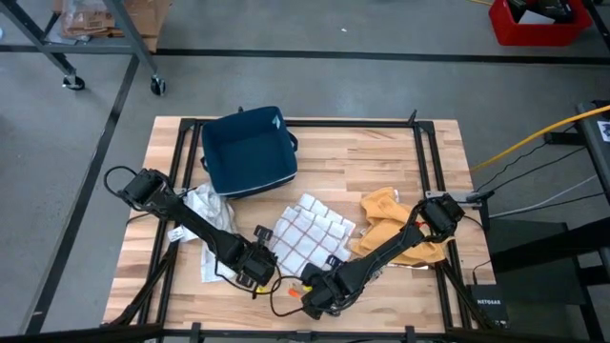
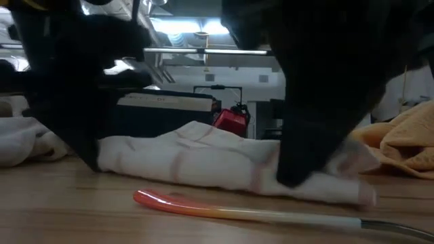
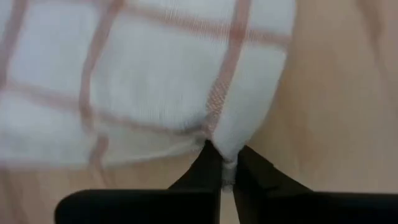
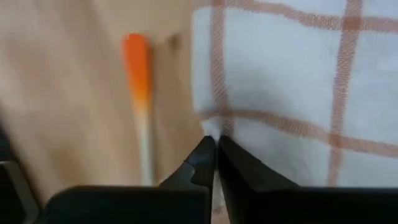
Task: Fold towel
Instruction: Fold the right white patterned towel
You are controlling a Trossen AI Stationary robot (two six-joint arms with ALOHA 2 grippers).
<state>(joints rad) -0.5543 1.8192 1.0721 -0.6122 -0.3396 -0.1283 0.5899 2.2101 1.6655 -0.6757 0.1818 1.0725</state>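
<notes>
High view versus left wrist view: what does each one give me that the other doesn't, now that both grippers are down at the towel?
Only the high view shows the blue bin, the yellow cloth, a white cloth by the left arm, and the right gripper at the checked towel's near edge. Only the left wrist view shows the left gripper pinched shut on the towel's hem. Both show the towel and the wooden table.
</notes>
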